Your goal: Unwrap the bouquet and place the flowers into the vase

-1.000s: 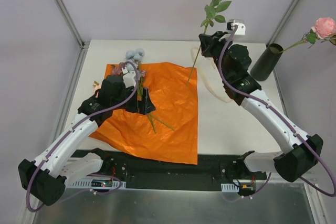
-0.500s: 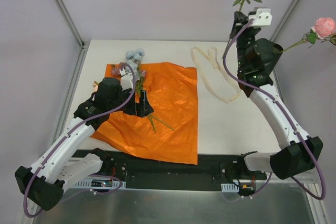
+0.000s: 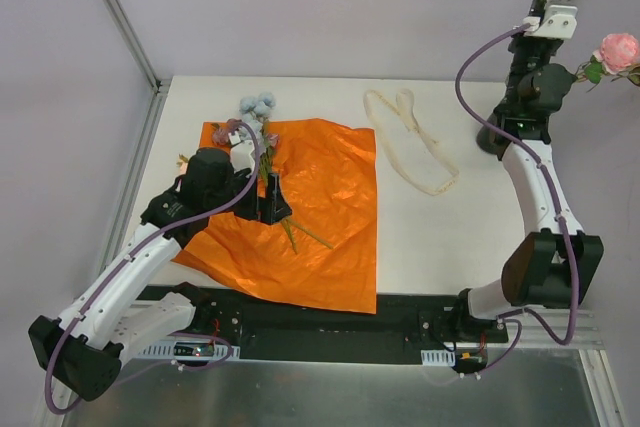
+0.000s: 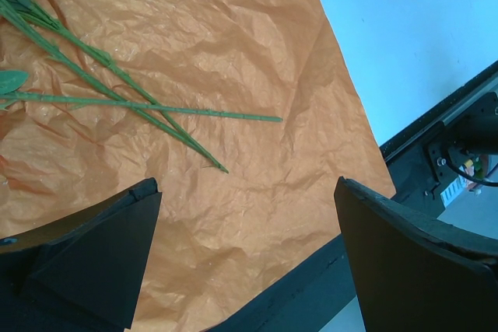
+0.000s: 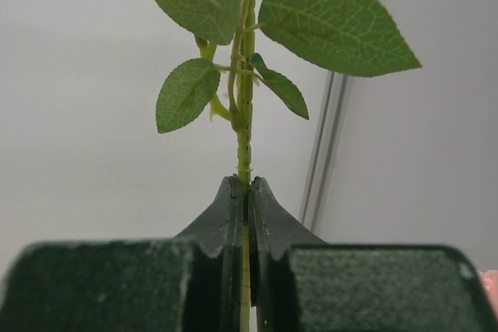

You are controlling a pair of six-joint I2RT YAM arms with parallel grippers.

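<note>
Right wrist | right pincer [image 5: 246,192] clamped on 1 flower stem [image 5: 244,126] (likely light, springy; hold below leaves) | left pincer [image 4: 247,215] apart

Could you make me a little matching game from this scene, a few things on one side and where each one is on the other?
1. orange paper
2. cream ribbon
3. leafy stem
4. pink rose

A. pinched in the right arm's shut jaws
B. looped on the bare white table
C. spread out under loose green stems
D. at the overhead view's right edge

Pairs: 1-C, 2-B, 3-A, 4-D.
</note>
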